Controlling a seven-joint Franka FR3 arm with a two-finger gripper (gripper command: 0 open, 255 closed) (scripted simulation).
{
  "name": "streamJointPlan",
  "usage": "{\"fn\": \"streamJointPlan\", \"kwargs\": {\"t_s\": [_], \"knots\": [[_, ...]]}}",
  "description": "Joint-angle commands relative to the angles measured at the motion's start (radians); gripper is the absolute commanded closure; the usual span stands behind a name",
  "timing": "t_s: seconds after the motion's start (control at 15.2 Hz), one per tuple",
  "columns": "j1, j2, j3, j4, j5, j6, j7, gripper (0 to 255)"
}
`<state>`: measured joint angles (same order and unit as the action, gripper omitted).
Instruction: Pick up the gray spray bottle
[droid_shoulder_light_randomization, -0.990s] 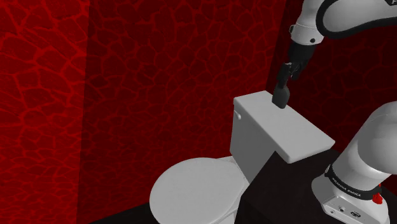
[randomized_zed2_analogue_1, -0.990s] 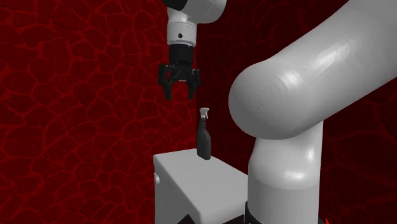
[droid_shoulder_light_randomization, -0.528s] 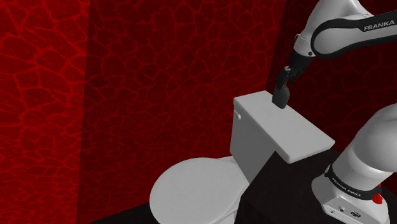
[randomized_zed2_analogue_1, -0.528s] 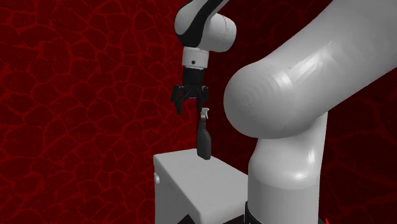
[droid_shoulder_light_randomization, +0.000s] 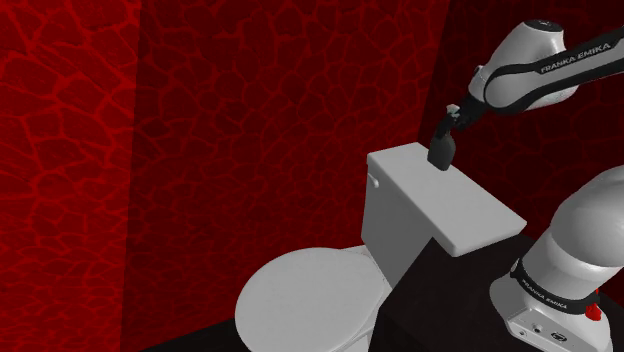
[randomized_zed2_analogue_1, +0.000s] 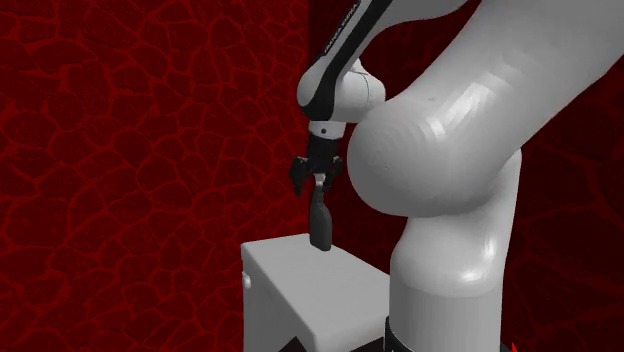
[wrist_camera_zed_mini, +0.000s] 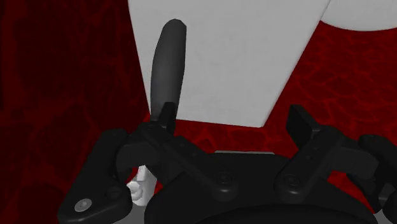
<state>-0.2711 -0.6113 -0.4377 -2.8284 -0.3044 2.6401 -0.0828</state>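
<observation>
Hovered with gripper (randomized_zed2_analogue_1: 317, 180) spread wide | sat off-centre over dark spray bottle (randomized_zed2_analogue_1: 319, 222) | risked clipping and toppling it off tank lid (droid_shoulder_light_randomization: 450, 205)

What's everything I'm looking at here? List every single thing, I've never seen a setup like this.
spray bottle: one, dark grey body with a pale head, upright on the tank's lid
toilet tank: one, light grey, against the wall
toilet seat lid: one, off-white, shut, in front of the tank
walls: red with a cracked pattern, behind and beside the toilet
red button: one, on the arm's base
arm: one, white with dark joints, reaching over the tank
hand: one, black, fingers apart, at the bottle's top
</observation>
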Motion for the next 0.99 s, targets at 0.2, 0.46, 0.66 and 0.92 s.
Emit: {"fn": "streamJointPlan", "kwargs": {"t_s": [0.2, 0.46, 0.66, 0.92], "knots": [[0.074, 0.195, -0.187, 0.039, 0.062, 0.280, -0.099, 0], [0.192, 0.279, -0.326, 0.051, 0.138, 0.396, -0.174, 0], [0.271, 0.318, -0.402, 0.041, 0.177, 0.452, -0.210, 0], [0.371, 0.350, -0.497, 0.035, 0.217, 0.499, -0.247, 0]]}}
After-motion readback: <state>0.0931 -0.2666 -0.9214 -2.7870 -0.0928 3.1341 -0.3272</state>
